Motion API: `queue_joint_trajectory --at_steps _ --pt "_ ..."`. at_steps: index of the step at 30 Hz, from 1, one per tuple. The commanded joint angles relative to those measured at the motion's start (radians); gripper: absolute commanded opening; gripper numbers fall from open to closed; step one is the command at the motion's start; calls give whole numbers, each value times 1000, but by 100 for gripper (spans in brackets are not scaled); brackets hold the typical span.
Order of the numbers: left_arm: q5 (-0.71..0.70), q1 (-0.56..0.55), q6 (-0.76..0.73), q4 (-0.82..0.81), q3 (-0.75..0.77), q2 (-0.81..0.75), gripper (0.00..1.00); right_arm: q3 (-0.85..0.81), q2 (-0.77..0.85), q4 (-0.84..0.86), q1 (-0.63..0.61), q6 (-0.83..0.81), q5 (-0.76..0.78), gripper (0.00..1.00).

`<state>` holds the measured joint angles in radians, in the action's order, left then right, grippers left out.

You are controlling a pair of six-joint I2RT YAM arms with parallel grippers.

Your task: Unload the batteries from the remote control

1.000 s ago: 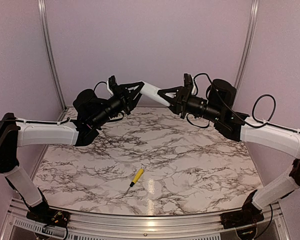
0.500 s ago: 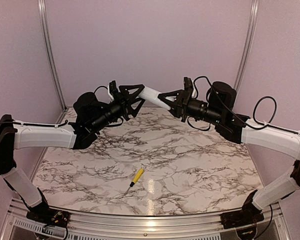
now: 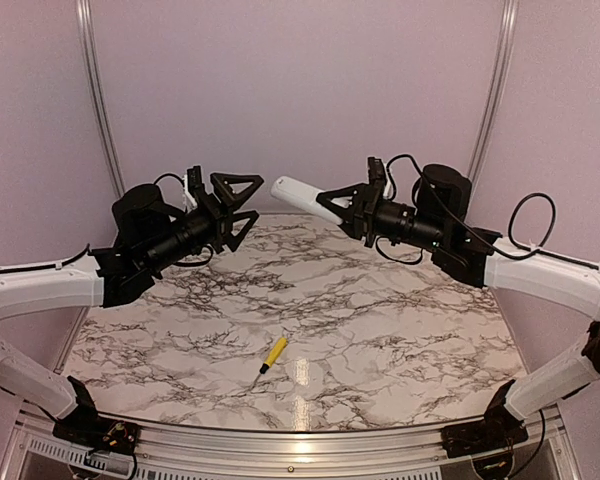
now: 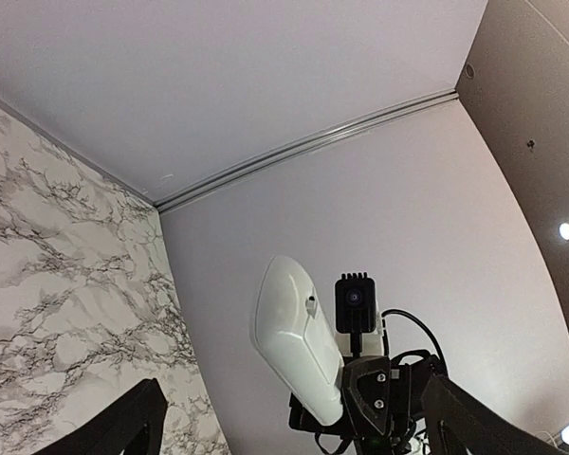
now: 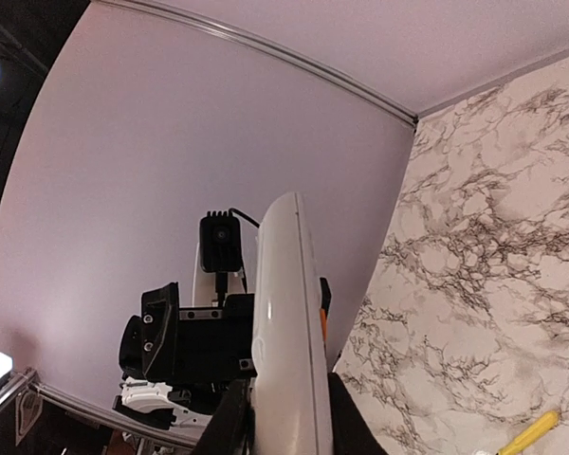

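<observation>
Above the surface (image 3: 380,330), right pincer (image 3: 340,203) is clamping the remote control (image 3: 298,192) by one end; left pincer (image 3: 242,203) is gaping wide, apart. The batteries are not showing. The left is best taking the free end squarely.

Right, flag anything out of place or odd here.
Nothing spilled or damaged. The remote control is held in mid-air by the right gripper alone; the left gripper is open and apart from it. A yellow screwdriver lies loose on the table.
</observation>
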<state>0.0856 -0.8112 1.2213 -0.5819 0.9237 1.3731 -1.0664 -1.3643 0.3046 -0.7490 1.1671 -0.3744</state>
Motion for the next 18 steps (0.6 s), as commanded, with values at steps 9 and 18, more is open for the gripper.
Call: queue_joint_trajectory --at_steps 9,18 --pt "-176 4 -242 598 -33 -256 99 -3 49 -54 -8 -86 -38 0" --pt "-237 10 -268 906 -60 -397 98 -8 55 -201 51 -168 -125 0"
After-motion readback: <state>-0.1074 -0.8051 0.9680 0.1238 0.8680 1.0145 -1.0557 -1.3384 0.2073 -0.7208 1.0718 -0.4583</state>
